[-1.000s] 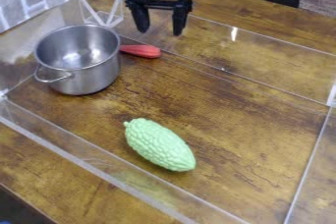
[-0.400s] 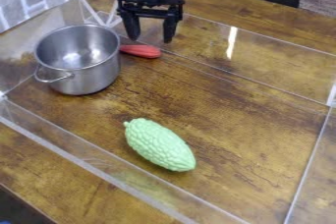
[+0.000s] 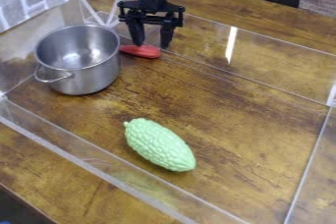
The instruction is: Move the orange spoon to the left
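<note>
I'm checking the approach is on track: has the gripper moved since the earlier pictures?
Yes, the gripper has come down, closer to the orange spoon, judged against the steel pot.

Steel pot, green gourd.
</note>
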Tool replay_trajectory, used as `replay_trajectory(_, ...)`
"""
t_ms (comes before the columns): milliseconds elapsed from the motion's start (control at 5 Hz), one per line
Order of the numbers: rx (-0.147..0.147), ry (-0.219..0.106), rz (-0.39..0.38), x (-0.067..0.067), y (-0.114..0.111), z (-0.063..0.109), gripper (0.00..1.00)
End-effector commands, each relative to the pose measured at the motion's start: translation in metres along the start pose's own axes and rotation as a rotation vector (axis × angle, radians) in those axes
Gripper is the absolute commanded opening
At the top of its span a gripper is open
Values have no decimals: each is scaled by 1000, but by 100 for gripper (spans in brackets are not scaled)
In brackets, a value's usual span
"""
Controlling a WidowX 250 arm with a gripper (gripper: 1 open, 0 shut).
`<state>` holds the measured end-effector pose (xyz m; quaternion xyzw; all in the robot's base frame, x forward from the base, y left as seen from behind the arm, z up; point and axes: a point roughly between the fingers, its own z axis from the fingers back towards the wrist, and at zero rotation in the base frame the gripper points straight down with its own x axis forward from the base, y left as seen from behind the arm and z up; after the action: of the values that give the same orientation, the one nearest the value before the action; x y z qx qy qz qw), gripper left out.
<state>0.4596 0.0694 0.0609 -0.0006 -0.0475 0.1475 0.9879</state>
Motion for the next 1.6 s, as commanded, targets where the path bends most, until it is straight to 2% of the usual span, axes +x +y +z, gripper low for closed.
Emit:
replay_trajectory(0, 1, -52, 61, 5, 18, 19, 0)
replay_trajectory(400, -57, -137, 129, 2, 14, 70, 0)
replay_trajectory(600, -101, -185, 114, -3, 12, 113, 0)
replay_trajectory(800, -108, -183, 129, -9, 9, 124, 0)
replay_trajectory(1000, -96, -165, 131, -12, 9, 115, 100)
replay_trajectory(1400, -67, -127, 183, -7, 18, 86, 100)
